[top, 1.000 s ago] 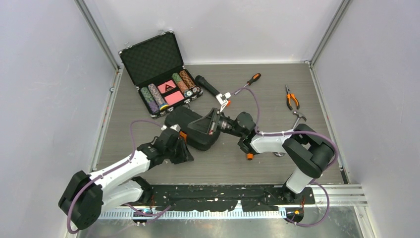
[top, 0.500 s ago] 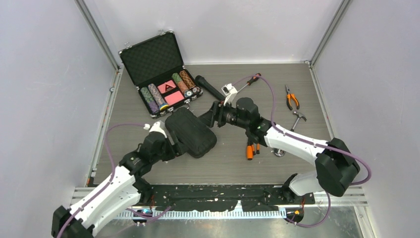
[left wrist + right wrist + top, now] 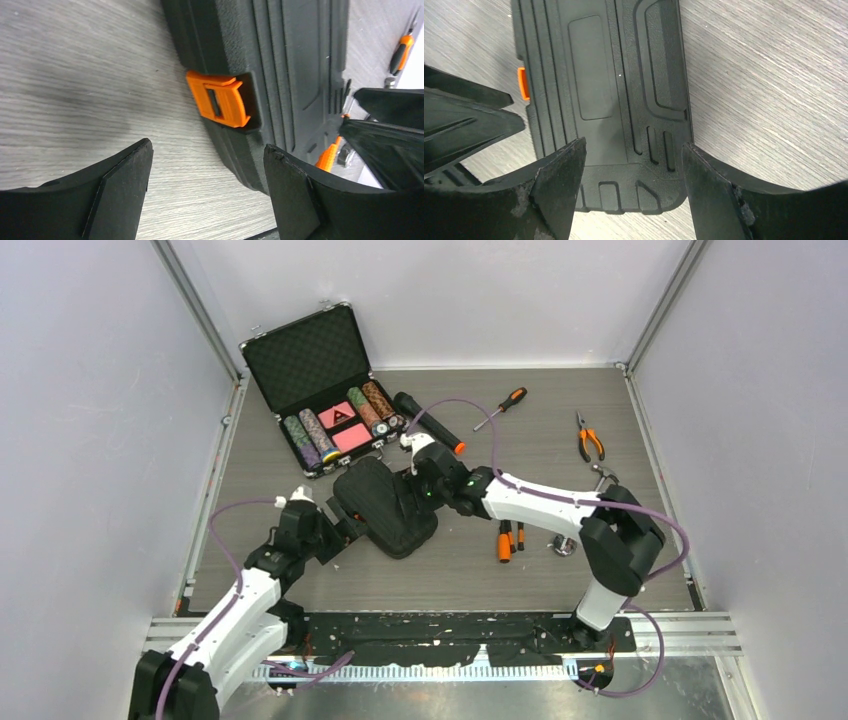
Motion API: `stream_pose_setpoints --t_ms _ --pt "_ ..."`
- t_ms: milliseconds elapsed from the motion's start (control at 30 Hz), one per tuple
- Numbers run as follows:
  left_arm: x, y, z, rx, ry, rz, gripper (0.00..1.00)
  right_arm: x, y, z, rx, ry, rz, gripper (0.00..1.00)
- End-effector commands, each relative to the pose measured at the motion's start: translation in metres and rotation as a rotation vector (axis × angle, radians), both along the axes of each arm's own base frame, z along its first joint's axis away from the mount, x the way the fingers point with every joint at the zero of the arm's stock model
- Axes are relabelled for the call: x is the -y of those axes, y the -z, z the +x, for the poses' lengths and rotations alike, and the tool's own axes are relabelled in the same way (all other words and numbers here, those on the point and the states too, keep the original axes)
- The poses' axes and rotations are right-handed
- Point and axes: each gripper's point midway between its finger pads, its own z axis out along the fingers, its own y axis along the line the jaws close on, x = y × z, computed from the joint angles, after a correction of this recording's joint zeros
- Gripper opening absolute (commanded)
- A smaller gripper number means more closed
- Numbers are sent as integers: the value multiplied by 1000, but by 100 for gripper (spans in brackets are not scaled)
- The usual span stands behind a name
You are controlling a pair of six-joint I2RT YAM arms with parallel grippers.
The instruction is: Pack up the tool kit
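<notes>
Left pincer [image 3: 207,152] spread wide, empty — orange latch [image 3: 220,97] straight ahead, just beyond its tips. Tool kit case [image 3: 385,505] lay shut on the bench [image 3: 560,430], long axis crosswise to that pincer. Right pincer [image 3: 634,150] open, empty, above the lid — left arm nearer the latch.

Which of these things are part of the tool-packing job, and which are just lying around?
Part of the job: black tool case, screwdriver, pliers, hammer, small orange-handled tools.
Just lying about: poker chip case, flashlight.
</notes>
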Motion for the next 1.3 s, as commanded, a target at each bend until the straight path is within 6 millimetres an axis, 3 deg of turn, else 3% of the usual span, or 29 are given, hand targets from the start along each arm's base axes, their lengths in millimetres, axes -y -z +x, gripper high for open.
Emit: stream_pose_setpoints --t_ms 0,200,400,700,900,1067,1267 --pt "7 -33 27 126 -21 -66 80 -5 -9 17 56 9 -46 75" --pt "-6 -22 35 121 -101 -78 73 -6 17 21 21 0 -123 75" --pt "-2 -14 36 92 -88 -94 64 -1 40 10 -40 -9 -149 75" --pt "-9 10 29 49 -121 -73 42 3 52 2 -81 -12 -162 73" --pt "-18 30 18 -12 -176 -76 15 13 63 1 -124 24 -212 72" --pt "-28 50 3 -73 -242 -112 0 29 73 1 -182 85 -229 70" --pt "-37 55 -8 -83 -287 -133 0 39 83 0 -231 120 -239 69"
